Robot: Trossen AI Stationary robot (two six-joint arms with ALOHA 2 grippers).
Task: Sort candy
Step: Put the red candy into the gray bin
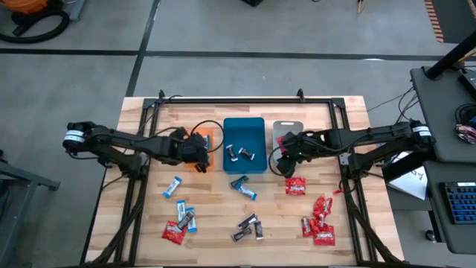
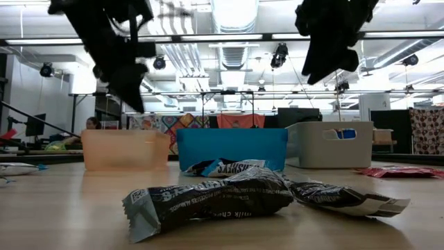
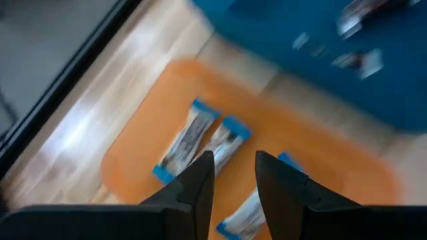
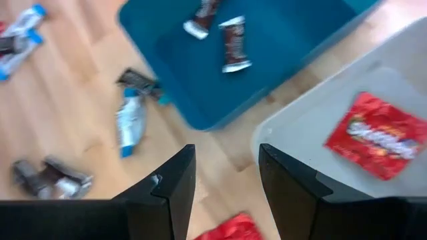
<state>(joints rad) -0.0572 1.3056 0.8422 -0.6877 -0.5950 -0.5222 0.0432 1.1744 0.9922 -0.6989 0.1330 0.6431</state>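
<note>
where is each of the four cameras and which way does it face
High: above the table, straight down; both arms, left gripper, right gripper.
Low: table height, level across brown candy; both arms hang from above.
Left wrist: over the orange tray; its own open jaws.
Right wrist: over the grey tray; its own open jaws.
Shared: the teal tray shows in all four.

The left end effector (image 3: 233,177) hangs with its two dark fingers (image 3: 195,187) slightly apart above a shallow orange rectangular tray (image 3: 150,127) holding three blue-and-white wrapped candies (image 3: 185,141). Beside it on the wooden table (image 3: 80,113) stands a teal tray (image 3: 287,53).
</note>
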